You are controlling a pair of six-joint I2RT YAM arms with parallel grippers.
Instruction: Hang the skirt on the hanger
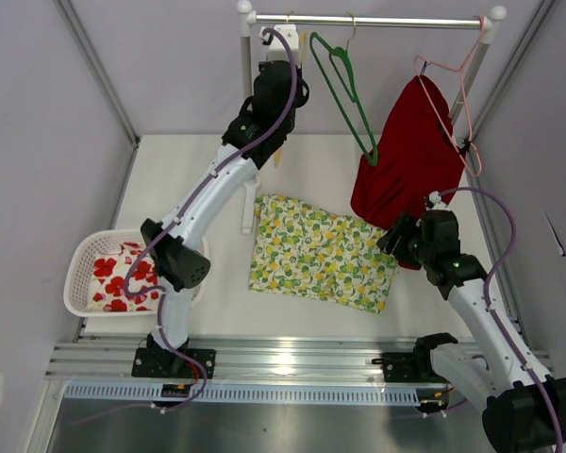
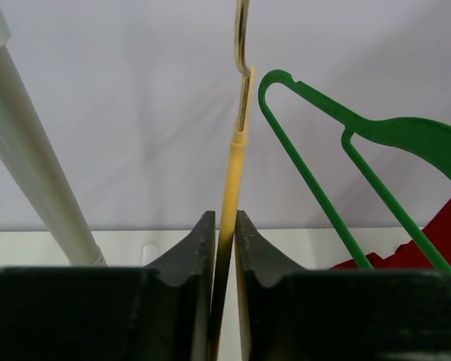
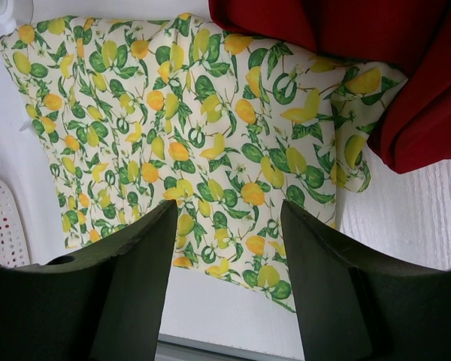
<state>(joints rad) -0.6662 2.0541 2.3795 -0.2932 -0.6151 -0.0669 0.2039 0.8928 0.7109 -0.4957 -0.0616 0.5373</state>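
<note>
The skirt (image 1: 321, 253), white with yellow lemons and green leaves, lies flat on the table's middle; it fills the right wrist view (image 3: 195, 128). My left gripper (image 1: 281, 58) is raised at the clothes rail (image 1: 377, 21) and shut on a yellow hanger (image 2: 233, 180), gripping its stem just below the metal hook; its jaws (image 2: 225, 226) press the stem on both sides. My right gripper (image 1: 396, 241) is open and empty, hovering over the skirt's far right corner.
A green hanger (image 1: 344, 90) hangs empty on the rail right of the yellow one (image 2: 323, 195). A red garment (image 1: 410, 160) hangs on a pink hanger (image 1: 464, 94), draping over the skirt's far right corner (image 3: 346, 45). A white basket (image 1: 80, 274) with red-flowered cloth sits left.
</note>
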